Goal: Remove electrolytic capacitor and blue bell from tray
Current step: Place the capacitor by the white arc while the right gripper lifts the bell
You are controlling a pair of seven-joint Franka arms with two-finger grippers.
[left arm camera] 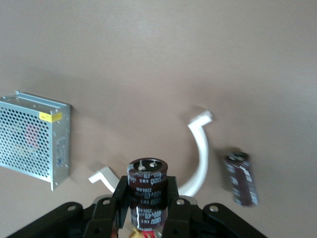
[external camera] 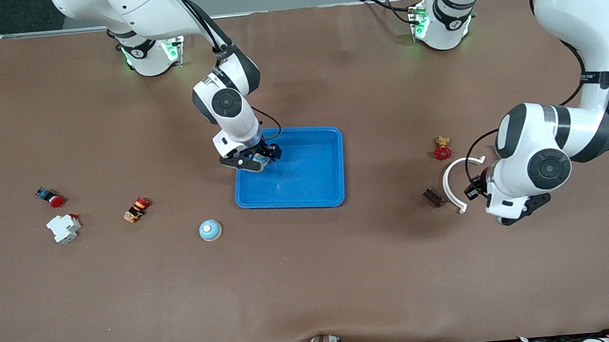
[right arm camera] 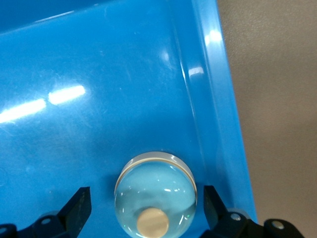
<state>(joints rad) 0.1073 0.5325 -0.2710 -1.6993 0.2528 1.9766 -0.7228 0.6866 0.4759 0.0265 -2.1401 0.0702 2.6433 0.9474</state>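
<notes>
1. The right pincer (external camera: pixel 253 158) is hanging low over the blue tray (external camera: pixel 311 184), at the tray's edge toward the right arm's end of the counter (external camera: pixel 313 279).
2. The right wrist view is showing what the front view is hiding: a pale blue bell (right arm camera: pixel 156 193) with a tan button on top is lying in the tray close to its wall, and the released fingers (right arm camera: pixel 79 206) are standing wide on both sides of it, not touching it.
3. A second bell (external camera: pixel 210 230), also pale blue, is sitting on the counter, nearer to the front camera than the tray.
4. The left pincer (left arm camera: pixel 147 198) is clenched on a dark capacitor (left arm camera: pixel 146 191), which is lying level between the fingers.
5. In the front view the arm's own body is covering this capacitor; only the left wrist view is showing it.
6. The left pincer is staying up over the counter near a white curved bracket (external camera: pixel 452 184).
7. Another dark capacitor (external camera: pixel 434 197) is lying on its side just beside the bracket.
8. The left wrist view is also showing a perforated metal box (left arm camera: pixel 32 139) on the counter, which I cannot find in the front view.
9. A red valve (external camera: pixel 442 149) is lying near the bracket, farther from the front camera.
10. Toward the right arm's end, a red push button (external camera: pixel 51 197), a white breaker (external camera: pixel 63 228) and an orange part (external camera: pixel 136 209) are resting on the counter.
</notes>
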